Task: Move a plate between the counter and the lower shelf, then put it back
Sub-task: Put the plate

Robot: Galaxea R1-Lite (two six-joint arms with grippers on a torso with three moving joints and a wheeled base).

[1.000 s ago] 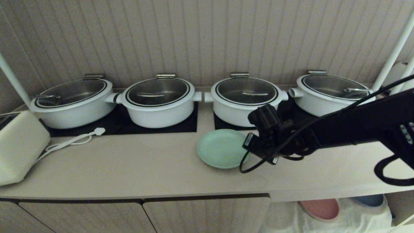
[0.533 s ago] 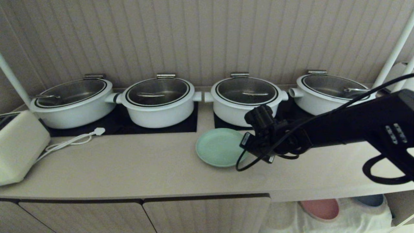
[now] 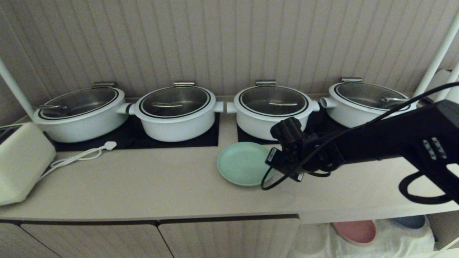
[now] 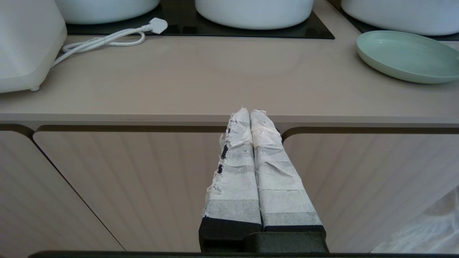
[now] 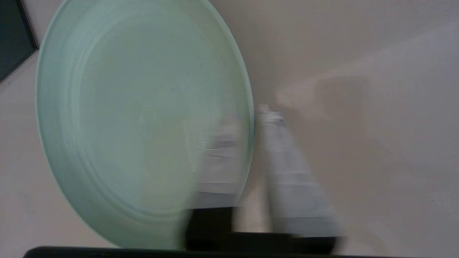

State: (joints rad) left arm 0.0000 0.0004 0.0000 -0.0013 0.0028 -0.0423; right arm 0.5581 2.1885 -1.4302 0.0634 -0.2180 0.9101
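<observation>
Pale mint-green plate [image 3: 242, 163] (shallow raised rim, matte) flat on counter [image 3: 150, 182], right gripper [image 5: 256, 118] slightly parted astride its rim

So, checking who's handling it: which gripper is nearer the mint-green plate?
Right. The right gripper straddles the plate's rim; the left gripper hangs below the counter edge.

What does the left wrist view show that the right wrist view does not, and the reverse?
Only the left wrist view shows the left gripper, fingers pressed together below the counter's front edge, plus the cupboard doors, the white plug and cable, the white appliance and the pot bases.

Only the right wrist view shows the right gripper, its fingers apart astride the plate's rim, one over the plate, one outside it.

Both show the plate lying on the counter.
</observation>
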